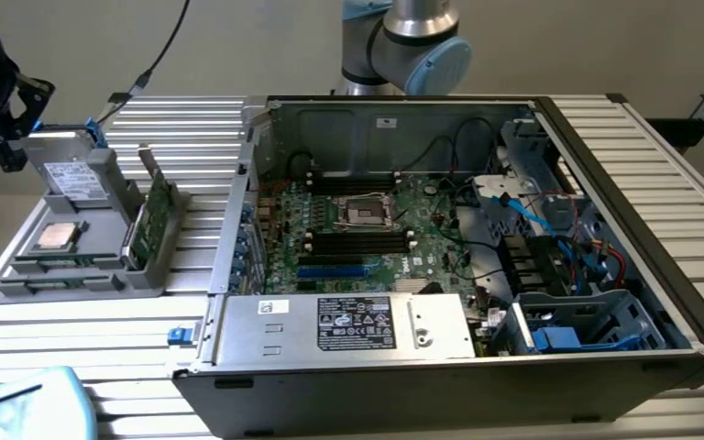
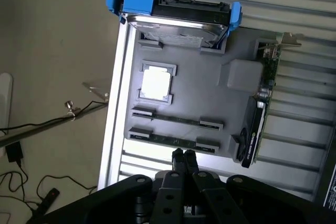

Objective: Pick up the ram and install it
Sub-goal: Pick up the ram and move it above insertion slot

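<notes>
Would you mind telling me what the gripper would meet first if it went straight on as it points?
Probably the nearer ram stick lying in the grey tray, just beyond the shut gripper; depth is unclear, so it could be the tray's edge instead.

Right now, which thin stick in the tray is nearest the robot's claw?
The stick at the edge of the tray on the gripper's side; the other stick lies further in, beside the square silver chip.
</notes>
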`<state>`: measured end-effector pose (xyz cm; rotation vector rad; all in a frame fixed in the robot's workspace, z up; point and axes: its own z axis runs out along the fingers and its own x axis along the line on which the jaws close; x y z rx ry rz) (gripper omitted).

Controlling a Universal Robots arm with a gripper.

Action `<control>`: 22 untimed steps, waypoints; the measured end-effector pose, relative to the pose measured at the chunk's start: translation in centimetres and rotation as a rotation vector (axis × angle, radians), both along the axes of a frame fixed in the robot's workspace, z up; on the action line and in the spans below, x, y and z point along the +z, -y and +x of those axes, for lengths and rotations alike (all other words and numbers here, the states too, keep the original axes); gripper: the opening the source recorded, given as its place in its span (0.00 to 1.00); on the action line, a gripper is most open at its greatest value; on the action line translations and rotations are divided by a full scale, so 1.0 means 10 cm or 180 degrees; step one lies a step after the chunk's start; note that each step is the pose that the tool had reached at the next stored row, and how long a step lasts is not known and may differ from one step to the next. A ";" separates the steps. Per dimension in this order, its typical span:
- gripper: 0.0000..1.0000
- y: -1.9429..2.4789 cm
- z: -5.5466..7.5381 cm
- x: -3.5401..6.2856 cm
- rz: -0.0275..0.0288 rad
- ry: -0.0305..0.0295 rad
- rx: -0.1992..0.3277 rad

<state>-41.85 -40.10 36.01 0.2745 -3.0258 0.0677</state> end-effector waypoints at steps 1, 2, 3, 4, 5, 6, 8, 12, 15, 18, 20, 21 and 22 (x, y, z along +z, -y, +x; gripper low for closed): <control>0.11 0.000 0.00 0.000 0.0001 0.0000 0.0057; 0.11 0.000 0.00 0.000 0.0002 0.0000 0.0114; 0.11 0.000 0.00 0.000 0.0004 0.0000 0.0172; 0.11 0.000 0.00 0.000 0.0005 0.0000 0.0229; 0.11 0.000 0.00 0.000 0.0007 0.0000 0.0288; 0.11 0.000 0.00 -0.001 0.0010 0.0001 0.0346; 0.11 0.000 0.00 -0.001 0.0017 0.0001 0.0459; 0.11 0.000 0.00 0.001 0.0033 0.0000 0.0692; 0.11 -0.001 0.00 -0.001 0.0040 0.0001 0.0868; 0.11 0.000 0.00 -0.001 0.0043 0.0000 0.1042; 0.11 0.000 0.00 -0.001 0.0047 0.0000 0.1157; 0.11 0.000 0.00 -0.001 0.0050 0.0000 0.1214; 0.11 0.000 0.00 -0.001 0.0053 0.0000 0.1271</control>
